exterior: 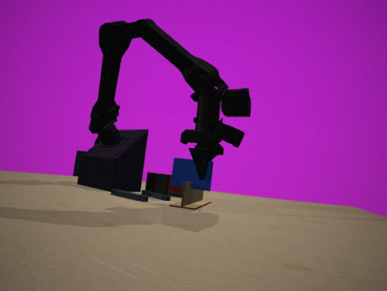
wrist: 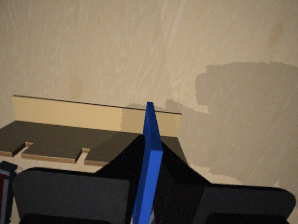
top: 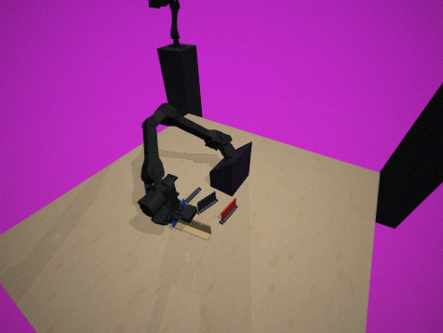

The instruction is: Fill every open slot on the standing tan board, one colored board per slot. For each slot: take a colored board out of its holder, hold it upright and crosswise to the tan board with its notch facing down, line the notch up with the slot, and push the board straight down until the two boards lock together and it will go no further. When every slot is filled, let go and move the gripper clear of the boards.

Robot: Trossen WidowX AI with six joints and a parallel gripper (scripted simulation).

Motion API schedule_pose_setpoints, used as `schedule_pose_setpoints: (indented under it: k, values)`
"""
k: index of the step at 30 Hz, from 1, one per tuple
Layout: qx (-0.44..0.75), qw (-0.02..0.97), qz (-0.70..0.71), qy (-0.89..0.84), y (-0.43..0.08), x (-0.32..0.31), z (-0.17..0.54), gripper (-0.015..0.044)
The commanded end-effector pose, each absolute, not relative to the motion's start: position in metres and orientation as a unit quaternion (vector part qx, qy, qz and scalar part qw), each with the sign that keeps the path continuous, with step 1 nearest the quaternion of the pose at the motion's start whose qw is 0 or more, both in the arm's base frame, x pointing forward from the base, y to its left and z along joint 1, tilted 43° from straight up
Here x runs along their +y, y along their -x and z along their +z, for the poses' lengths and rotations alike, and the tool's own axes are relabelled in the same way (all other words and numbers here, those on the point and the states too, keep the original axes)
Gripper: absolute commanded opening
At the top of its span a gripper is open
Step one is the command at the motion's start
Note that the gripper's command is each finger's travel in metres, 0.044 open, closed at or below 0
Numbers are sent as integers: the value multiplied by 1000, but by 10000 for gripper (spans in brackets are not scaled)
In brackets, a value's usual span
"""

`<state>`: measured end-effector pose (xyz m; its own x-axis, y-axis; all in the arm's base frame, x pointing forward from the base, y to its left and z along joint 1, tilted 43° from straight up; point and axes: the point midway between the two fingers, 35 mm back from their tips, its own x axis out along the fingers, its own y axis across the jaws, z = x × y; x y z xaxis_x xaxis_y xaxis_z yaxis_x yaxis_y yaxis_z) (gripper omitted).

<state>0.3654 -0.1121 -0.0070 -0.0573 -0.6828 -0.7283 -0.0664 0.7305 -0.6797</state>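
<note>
Wooden tabletop (top: 288,260) (exterior: 122,252) (wrist: 100,45) against magenta, gripper (top: 179,215) (exterior: 202,178) (wrist: 147,141) grasping an upright blue board (top: 175,220) (exterior: 186,172) (wrist: 152,155) crosswise at the tan board (top: 197,231) (exterior: 193,197) (wrist: 65,111)

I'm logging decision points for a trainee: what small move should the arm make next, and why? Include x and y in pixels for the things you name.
Probably ease the blue board (top: 175,222) (exterior: 183,172) (wrist: 154,165) straight down, watching that its notch meets the slot. The claw (exterior: 202,179) grips it upright, crosswise over the tan board (top: 194,229) (exterior: 188,195) (wrist: 55,142), and its top stands well above the tan one's.
</note>
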Motion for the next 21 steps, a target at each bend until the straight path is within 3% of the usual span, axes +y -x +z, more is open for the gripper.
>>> schedule_pose_setpoints:
  k: [1,21]
  values:
    - [689,626,-240,277,-363,-113,-7,0]
    - [688,627,-242,275,-365,-117,-11,0]
